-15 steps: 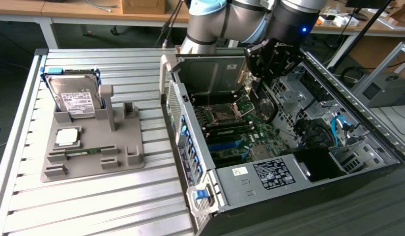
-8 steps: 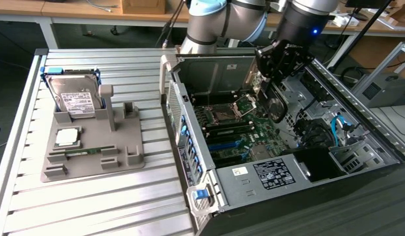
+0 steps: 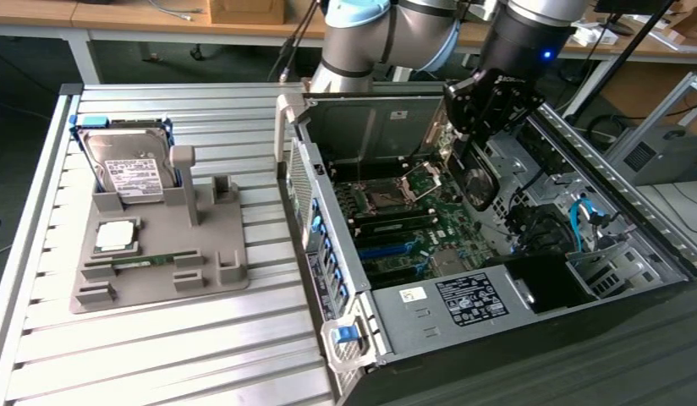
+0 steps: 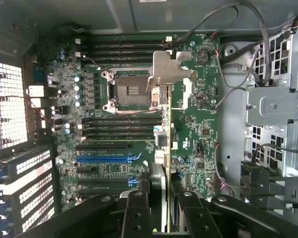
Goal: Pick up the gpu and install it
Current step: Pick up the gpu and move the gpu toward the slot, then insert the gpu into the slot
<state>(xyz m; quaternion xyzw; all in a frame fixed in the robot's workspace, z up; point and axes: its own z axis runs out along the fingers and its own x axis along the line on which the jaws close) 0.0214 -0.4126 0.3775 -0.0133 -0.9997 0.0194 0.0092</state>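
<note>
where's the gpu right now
The gpu is held in the gripper above the motherboard inside the open case, toward the exterior view's right, away from the tray.

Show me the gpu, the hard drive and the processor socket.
gpu [image 3: 477, 188], exterior view, on its dark board.
hard drive [image 3: 133, 175], exterior view, on its white label.
processor socket [image 4: 132, 89], wrist view, on its middle.
</note>
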